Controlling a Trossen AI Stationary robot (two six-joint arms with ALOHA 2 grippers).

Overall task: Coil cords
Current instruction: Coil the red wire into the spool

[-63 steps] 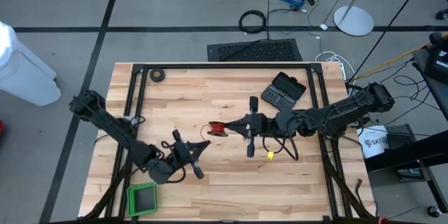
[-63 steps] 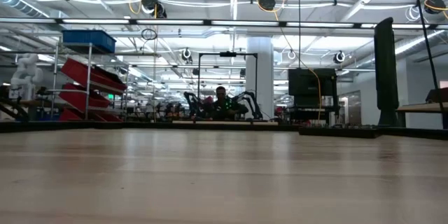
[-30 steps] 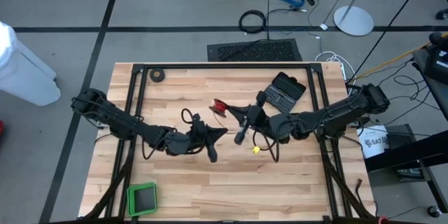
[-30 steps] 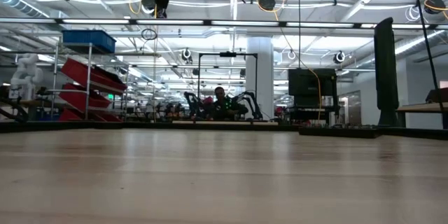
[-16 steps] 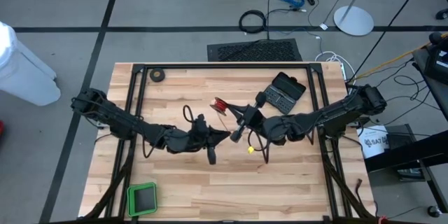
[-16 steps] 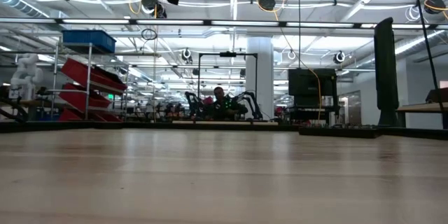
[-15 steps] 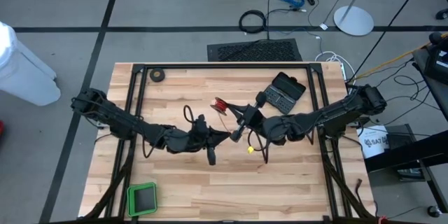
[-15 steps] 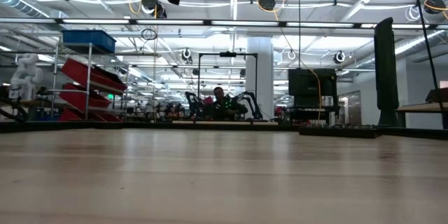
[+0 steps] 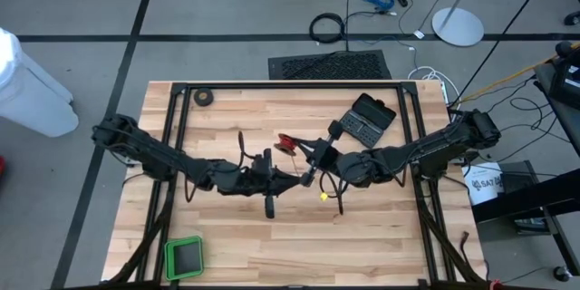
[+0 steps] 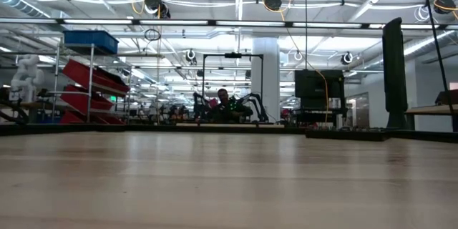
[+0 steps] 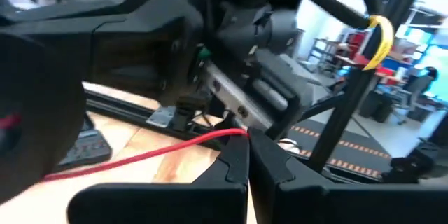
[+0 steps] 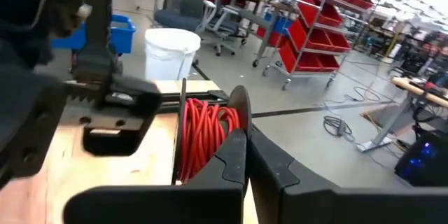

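Wooden table (image 9: 381,227) below both claws. Right claw (image 12: 246,147) clamps red-wound reel (image 12: 206,140) mid-air; left claw (image 11: 248,155) beside it pinches wire (image 11: 140,155). Risk: overpull snaps wire, or slack unravels coil.

Item: my work surface, one pale wooden butcher-block table (image 9: 272,245), planks running side to side, a black frame rail along its far edge and down both sides.

On it, as I look down:
- black ring-shaped tape roll (image 9: 204,98), far left corner, lying flat.
- black keypad-like device (image 9: 366,117), far right, set at an angle.
- green-rimmed square tray (image 9: 185,258), near left corner.
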